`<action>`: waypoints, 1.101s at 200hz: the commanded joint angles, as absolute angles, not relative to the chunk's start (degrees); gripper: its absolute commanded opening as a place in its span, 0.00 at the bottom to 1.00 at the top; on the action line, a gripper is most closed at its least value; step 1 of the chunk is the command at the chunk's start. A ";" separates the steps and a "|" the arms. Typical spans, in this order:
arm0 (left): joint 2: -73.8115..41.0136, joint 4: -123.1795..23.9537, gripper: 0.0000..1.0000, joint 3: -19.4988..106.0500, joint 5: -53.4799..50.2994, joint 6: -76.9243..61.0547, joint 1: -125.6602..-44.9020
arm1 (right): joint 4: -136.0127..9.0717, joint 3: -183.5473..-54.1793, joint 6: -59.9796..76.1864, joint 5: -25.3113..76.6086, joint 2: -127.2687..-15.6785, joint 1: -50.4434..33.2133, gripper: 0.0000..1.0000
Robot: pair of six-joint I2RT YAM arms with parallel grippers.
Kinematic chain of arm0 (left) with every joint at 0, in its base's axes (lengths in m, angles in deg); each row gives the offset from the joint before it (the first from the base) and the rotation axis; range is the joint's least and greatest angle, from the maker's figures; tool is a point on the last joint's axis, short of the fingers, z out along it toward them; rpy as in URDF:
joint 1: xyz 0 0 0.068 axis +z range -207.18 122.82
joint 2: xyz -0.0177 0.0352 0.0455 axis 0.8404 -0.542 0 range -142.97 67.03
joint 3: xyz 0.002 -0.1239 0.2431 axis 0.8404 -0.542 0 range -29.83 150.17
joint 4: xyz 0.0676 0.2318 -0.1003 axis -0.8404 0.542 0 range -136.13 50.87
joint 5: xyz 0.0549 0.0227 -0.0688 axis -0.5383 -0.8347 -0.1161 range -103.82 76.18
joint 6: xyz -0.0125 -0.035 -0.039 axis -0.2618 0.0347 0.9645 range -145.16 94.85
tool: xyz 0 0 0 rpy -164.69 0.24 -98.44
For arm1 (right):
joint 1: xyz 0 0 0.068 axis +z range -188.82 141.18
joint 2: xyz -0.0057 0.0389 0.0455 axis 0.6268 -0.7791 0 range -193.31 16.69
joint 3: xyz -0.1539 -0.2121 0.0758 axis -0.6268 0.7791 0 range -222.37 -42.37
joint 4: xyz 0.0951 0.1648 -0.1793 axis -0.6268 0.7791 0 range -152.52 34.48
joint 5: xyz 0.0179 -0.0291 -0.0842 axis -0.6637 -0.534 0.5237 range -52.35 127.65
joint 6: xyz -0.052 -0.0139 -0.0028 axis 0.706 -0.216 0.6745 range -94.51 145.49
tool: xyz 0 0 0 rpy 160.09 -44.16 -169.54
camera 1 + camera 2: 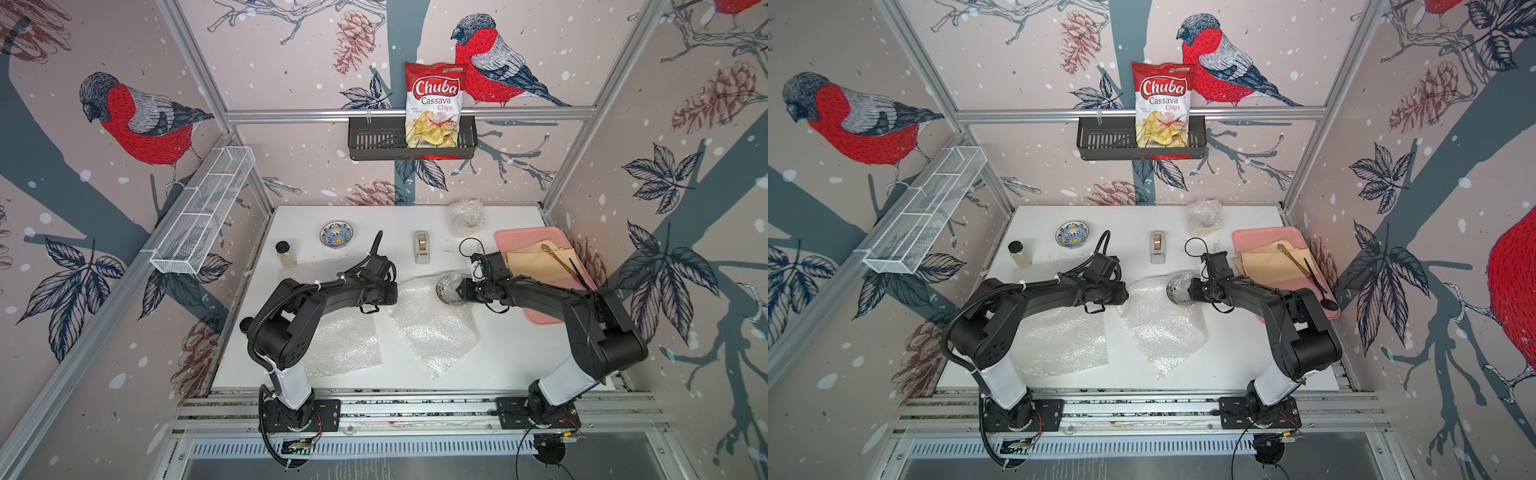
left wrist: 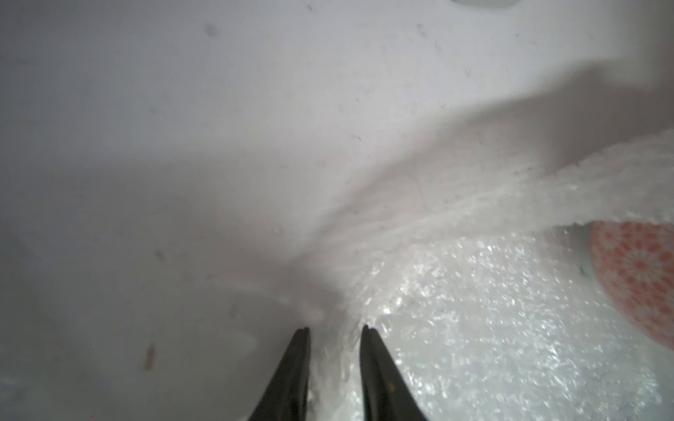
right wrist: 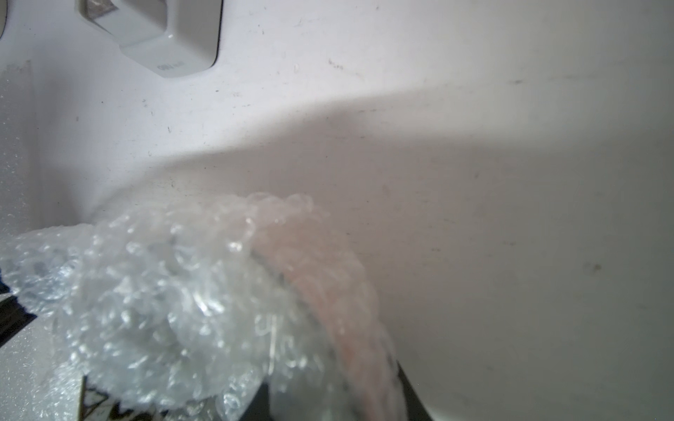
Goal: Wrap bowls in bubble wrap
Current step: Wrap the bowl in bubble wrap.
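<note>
1. Table (image 1: 498, 365), white. The tape holder (image 1: 422, 246) stands mid-table and serves as the mark for everything below.
2. Bubble wrap sheet (image 1: 432, 328) in work: spread on the arms' side of the tape holder, with its far end drawn up over a bowl. A spare sheet (image 1: 340, 345) lies flat to its left, partly under the left arm.
3. Pink tray (image 1: 513, 237), right of the tape holder, is not involved.
4. Left gripper (image 2: 335, 330): fingers close together, pinched on the sheet's edge. Pleats fan out from the pinch, so the wrap looks pulled taut.
5. Right gripper (image 3: 333, 392): clamped through the wrap on the bowl's rim.
6. Crumpled bundle (image 1: 467, 216), behind and right of the tape holder. It is likely a finished wrap, but the contents cannot be made out.
7. Bowl (image 1: 445, 286): just right of the tape holder and nearer the arms, dark inside, orange-patterned outside. I cannot tell whether it is flat or tipped.
8. Blue-and-yellow bowl (image 1: 336, 234), left of the tape holder, bare and apart from both arms.
9. Step in hand, as I judge it: the first fold over the bowl. Most of the sheet is unused.
10. The next move calls for the left arm to carry its edge across the bowl while the right holds steady. The slack then needs tucking under.
</note>
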State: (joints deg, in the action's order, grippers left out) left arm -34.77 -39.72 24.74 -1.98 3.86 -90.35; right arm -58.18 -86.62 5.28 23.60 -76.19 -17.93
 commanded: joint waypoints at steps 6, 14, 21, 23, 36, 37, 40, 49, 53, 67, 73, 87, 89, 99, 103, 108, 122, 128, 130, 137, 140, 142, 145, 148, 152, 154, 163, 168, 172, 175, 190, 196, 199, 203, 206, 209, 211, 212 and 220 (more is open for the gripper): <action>-33.24 -40.28 0.07 25.35 1.91 4.16 -90.81 | -59.61 -85.80 3.81 25.34 -75.77 -17.01 0.29; -32.09 -40.65 0.00 25.45 2.36 4.28 -90.92 | -60.47 -85.53 3.68 25.42 -75.69 -16.56 0.28; -31.14 -41.02 0.00 25.68 2.90 4.42 -90.98 | -61.20 -85.36 3.54 25.71 -75.76 -16.19 0.26; -30.84 -41.14 0.00 25.71 3.06 4.45 -91.05 | -61.33 -85.31 3.57 25.87 -75.77 -16.02 0.26; -28.68 -41.75 0.00 26.20 4.22 4.75 -91.43 | -62.43 -85.11 3.49 26.72 -75.81 -15.22 0.25; -28.50 -41.83 0.00 26.26 4.30 4.74 -91.40 | -62.47 -85.10 3.46 26.73 -75.79 -15.20 0.25; -28.05 -42.02 0.00 26.32 4.49 4.87 -91.53 | -62.72 -85.09 3.51 26.81 -75.78 -15.05 0.25; -26.59 -42.58 0.00 26.69 5.42 5.22 -91.91 | -63.27 -85.09 3.57 26.96 -75.77 -14.58 0.25; -26.03 -42.93 0.00 26.83 6.02 5.42 -92.04 | -63.55 -85.15 3.57 27.09 -75.85 -14.33 0.24; -24.52 -44.67 0.00 27.02 8.88 6.50 -92.80 | -64.00 -85.33 3.43 27.26 -75.86 -13.54 0.24; -24.09 -45.71 0.00 27.04 10.28 7.00 -93.21 | -64.23 -85.39 3.39 27.15 -75.77 -13.13 0.24; -23.46 -48.10 0.00 27.04 12.83 8.38 -94.52 | -64.54 -85.75 3.37 27.34 -75.73 -11.97 0.24; -23.42 -48.51 0.00 27.04 13.30 8.58 -94.69 | -64.54 -85.89 3.35 27.40 -75.76 -11.76 0.24; -23.41 -51.03 0.00 27.02 15.03 10.04 -95.58 | -64.67 -86.18 3.15 27.57 -75.90 -11.00 0.24; -23.49 -52.07 0.00 27.04 15.70 10.60 -95.94 | -64.80 -86.30 3.11 27.50 -76.02 -10.68 0.24; -23.72 -53.34 0.00 27.81 16.41 11.33 -96.38 | -64.88 -86.35 3.03 27.31 -76.26 -10.49 0.24; -25.02 -55.61 0.00 29.57 17.92 12.54 -97.54 | -65.19 -86.65 3.08 26.50 -76.82 -9.66 0.24; -25.85 -56.09 0.00 30.15 18.28 12.75 -97.92 | -65.52 -86.65 2.99 25.81 -77.13 -9.33 0.24; -26.17 -56.31 0.00 30.34 18.40 12.84 -98.02 | -65.62 -86.64 2.92 25.50 -77.21 -9.30 0.24; -27.22 -56.96 0.00 30.94 18.68 13.06 -98.37 | -65.92 -86.58 2.78 24.68 -77.47 -8.99 0.24; -27.64 -57.14 0.00 31.18 18.83 13.16 -98.46 | -66.02 -86.58 2.75 24.39 -77.56 -8.89 0.24; -27.98 -57.43 0.00 31.30 18.91 13.27 -98.55 | -66.10 -86.58 2.80 24.27 -77.67 -8.81 0.24; -28.38 -57.83 0.00 31.44 19.00 13.46 -98.64 | -66.12 -86.54 2.77 24.09 -77.70 -8.70 0.24; -28.82 -58.23 0.00 31.52 19.09 13.72 -98.66 | -66.19 -86.57 2.75 23.71 -77.77 -8.55 0.24; -29.38 -58.96 0.00 31.52 19.30 14.10 -98.75 | -66.21 -86.58 2.84 23.40 -77.87 -8.48 0.24; -29.69 -59.36 0.00 31.52 19.38 14.23 -98.82 | -66.21 -86.58 2.86 23.27 -77.96 -8.49 0.24; -30.90 -61.06 0.00 31.49 19.89 15.18 -98.98 | -66.04 -86.55 2.86 22.35 -78.05 -8.45 0.24; -31.68 -61.76 0.00 31.44 20.09 15.44 -99.02 | -65.95 -86.51 2.98 21.84 -78.15 -8.47 0.24; -32.19 -62.11 0.00 31.49 20.20 15.57 -99.09 | -65.95 -86.44 3.05 21.37 -78.22 -8.50 0.25; -32.56 -62.39 0.00 31.45 20.24 15.62 -99.10 | -66.01 -86.34 3.11 20.91 -78.22 -8.57 0.25; -34.77 -62.77 0.00 31.63 19.75 15.52 -99.11 | -65.61 -86.43 3.44 18.09 -78.45 -8.91 0.26; -35.63 -62.45 0.00 31.81 19.39 15.33 -99.10 | -65.67 -86.33 3.53 17.02 -78.35 -9.08 0.26; -35.98 -62.33 0.00 31.90 19.14 15.22 -99.11 | -65.68 -86.25 3.56 16.53 -78.25 -9.04 0.27; -36.51 -62.29 0.00 32.01 18.87 14.96 -99.13 | -65.62 -86.15 3.61 15.97 -78.14 -9.14 0.27; -36.89 -62.21 0.00 32.04 18.53 14.74 -99.11 | -65.46 -86.03 3.66 15.58 -78.00 -9.16 0.28; -37.29 -62.06 0.00 32.16 18.17 14.60 -99.11 | -65.24 -86.04 3.75 15.26 -77.97 -9.25 0.29; -37.51 -61.80 0.00 32.32 18.00 14.51 -99.11 | -65.07 -85.99 3.79 15.04 -77.84 -9.28 0.29; -37.62 -61.75 0.00 32.36 17.82 14.41 -99.11 | -64.98 -86.02 3.79 14.92 -77.77 -9.24 0.30; -38.66 -60.39 0.00 33.03 16.48 13.77 -99.11 | -64.10 -86.10 4.01 14.42 -77.26 -9.45 0.32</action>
